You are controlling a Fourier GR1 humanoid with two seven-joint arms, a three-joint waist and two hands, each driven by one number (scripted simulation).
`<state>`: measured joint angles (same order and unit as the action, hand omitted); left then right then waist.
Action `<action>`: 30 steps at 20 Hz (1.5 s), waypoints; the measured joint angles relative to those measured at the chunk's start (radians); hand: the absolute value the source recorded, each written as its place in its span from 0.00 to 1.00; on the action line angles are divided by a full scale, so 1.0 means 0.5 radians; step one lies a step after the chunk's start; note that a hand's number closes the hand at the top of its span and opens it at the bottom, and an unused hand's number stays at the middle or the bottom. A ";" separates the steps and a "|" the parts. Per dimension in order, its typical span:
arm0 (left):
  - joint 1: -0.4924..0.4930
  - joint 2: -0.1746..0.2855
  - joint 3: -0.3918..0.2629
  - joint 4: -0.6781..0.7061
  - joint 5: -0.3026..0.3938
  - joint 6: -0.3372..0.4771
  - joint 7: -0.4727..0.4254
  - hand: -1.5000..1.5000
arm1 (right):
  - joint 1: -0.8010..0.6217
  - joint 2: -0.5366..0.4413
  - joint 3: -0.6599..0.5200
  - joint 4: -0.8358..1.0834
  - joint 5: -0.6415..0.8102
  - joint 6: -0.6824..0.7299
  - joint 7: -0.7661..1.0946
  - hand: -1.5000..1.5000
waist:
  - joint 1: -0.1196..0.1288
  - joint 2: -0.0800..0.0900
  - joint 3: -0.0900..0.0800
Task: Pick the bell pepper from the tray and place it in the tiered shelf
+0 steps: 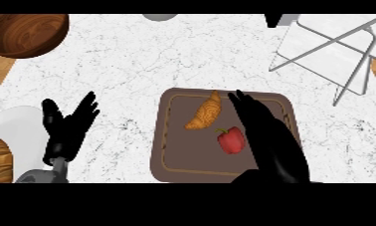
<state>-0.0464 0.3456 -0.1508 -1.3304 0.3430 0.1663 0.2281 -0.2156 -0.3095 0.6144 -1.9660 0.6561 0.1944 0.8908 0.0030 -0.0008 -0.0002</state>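
Presently the right robot hand [270, 138], fingers straight, hovers over the tray [183, 158] beside the bell pepper [231, 140].

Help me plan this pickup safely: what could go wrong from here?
The right hand is open beside the bell pepper, not yet around it; closing may push the pepper across the tray instead of catching it.
The croissant lies close by, so the hand could knock it.
The shelf has thin crossing bars that the pepper might strike going in.
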 measured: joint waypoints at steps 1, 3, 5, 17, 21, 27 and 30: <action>-0.021 -0.002 0.019 0.025 -0.004 -0.018 0.004 0.50 | 0.016 0.018 0.006 0.030 0.047 -0.013 -0.014 0.00 | -0.002 0.001 0.000; -0.012 -0.003 0.055 0.044 -0.014 -0.055 -0.010 0.50 | 0.032 0.048 0.004 0.065 0.127 -0.003 -0.016 0.00 | -0.003 0.001 0.000; -0.023 -0.022 0.076 0.049 -0.039 -0.062 -0.002 0.50 | 0.065 0.071 -0.005 0.110 0.206 -0.025 -0.059 0.00 | -0.004 0.001 0.000; 0.018 -0.097 0.199 -0.055 -0.136 -0.153 0.091 0.50 | 0.262 0.272 0.020 0.390 0.577 -0.180 -0.260 0.00 | -0.003 0.000 0.001; 0.027 -0.135 0.225 -0.035 -0.191 -0.165 0.073 0.50 | 0.215 0.340 -0.038 0.485 0.678 -0.180 -0.273 0.00 | -0.003 0.001 0.001; 0.003 -0.184 0.264 -0.026 -0.253 -0.181 0.100 0.50 | 0.196 0.410 -0.118 0.668 0.786 -0.270 -0.403 0.00 | -0.003 0.001 0.001; -0.030 -0.183 0.310 -0.006 -0.255 -0.222 0.110 0.50 | 0.200 0.430 -0.164 0.729 0.808 -0.325 -0.501 0.00 | -0.004 0.001 0.001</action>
<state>-0.0615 0.2541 0.0043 -1.3332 0.2155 0.0552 0.2829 -0.1155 -0.0944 0.5326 -1.6015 1.0601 0.0318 0.6401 0.0010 -0.0001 0.0000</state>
